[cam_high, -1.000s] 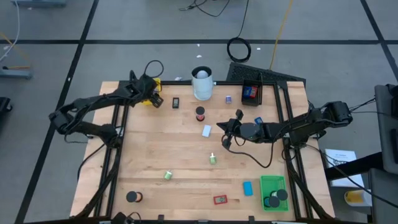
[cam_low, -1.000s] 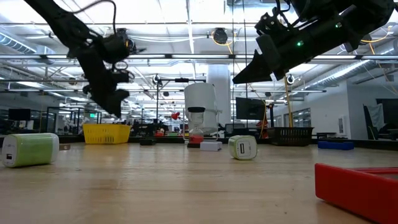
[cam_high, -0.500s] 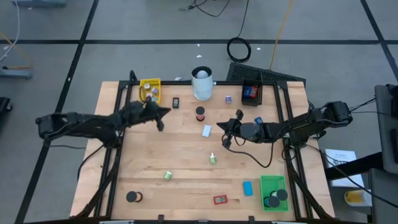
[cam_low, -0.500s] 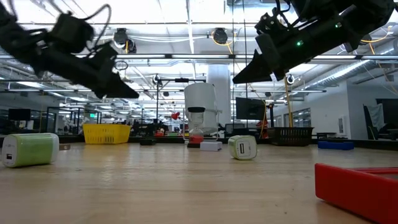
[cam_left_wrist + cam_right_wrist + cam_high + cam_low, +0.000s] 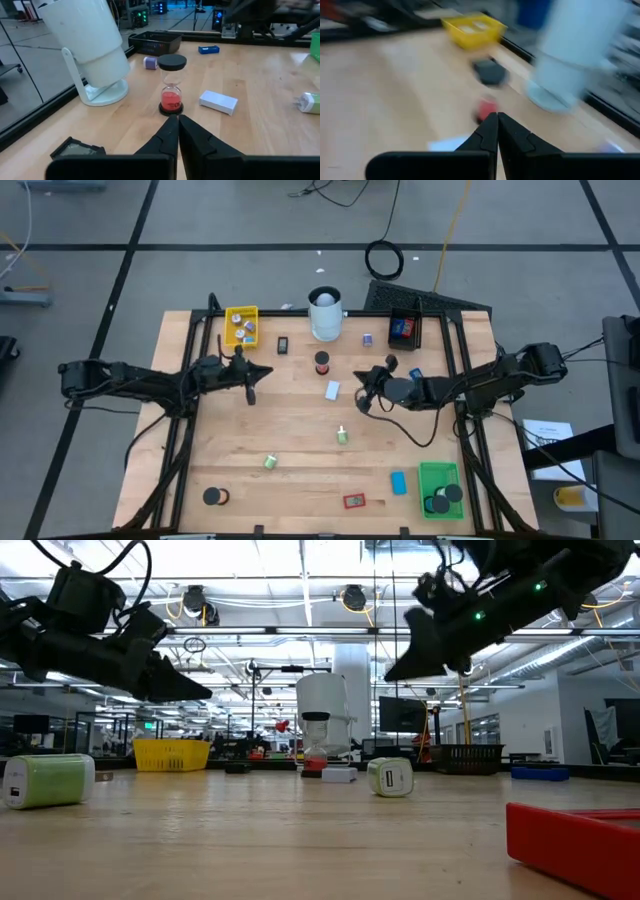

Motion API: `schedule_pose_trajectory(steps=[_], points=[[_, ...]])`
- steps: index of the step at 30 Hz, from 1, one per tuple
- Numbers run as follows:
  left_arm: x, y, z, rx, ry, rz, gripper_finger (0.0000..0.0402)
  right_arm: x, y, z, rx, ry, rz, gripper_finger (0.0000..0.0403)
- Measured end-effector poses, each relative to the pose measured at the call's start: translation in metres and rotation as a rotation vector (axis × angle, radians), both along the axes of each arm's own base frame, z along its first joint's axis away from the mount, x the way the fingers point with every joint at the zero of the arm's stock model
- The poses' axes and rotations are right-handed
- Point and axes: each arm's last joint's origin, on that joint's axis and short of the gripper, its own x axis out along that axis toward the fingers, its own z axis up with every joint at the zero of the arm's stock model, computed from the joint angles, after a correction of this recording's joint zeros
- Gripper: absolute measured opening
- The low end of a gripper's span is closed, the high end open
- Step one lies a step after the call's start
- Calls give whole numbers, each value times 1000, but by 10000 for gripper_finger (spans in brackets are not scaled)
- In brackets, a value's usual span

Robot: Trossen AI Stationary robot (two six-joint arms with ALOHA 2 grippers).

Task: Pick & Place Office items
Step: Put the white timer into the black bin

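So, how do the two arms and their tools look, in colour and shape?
Both arms are dark, slim and jointed, with black cables looping along them. The left tool and right tool each end in two black tapering fingers. Small green lights glow on the right arm.

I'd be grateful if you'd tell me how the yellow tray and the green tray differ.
The yellow tray sits at the table's far left corner; the green tray sits at the near right corner. The yellow one holds small pale pieces, the green one black round discs. Both are small rectangular trays.
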Motion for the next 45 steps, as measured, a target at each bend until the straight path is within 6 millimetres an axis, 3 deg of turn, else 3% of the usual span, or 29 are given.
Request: schedule_pose_trajectory(steps=[8, 13, 22, 30, 34, 39, 45], points=[[0, -1, 0, -4, 0, -3, 21, 2, 16, -6, 100, 167, -142, 4], [0, -1, 0, -7, 0, -3, 34, 14, 30, -6, 129, 110, -175, 4], [0, -1, -1, -10, 11, -3, 35, 47, 43, -42, 153, 57, -88, 4], [0, -1, -2, -9, 16, -4, 35, 84, 48, -34, 119, 111, -92, 5], [0, -1, -2, -12, 15, -3, 35, 100, 39, -32, 128, 153, -142, 6], [0, -1, -2, -12, 16, -3, 35, 109, 25, -38, 165, 151, -193, 46], [0, -1, -2, -7, 24, -5, 35, 111, 19, -41, 195, 139, -207, 140]])
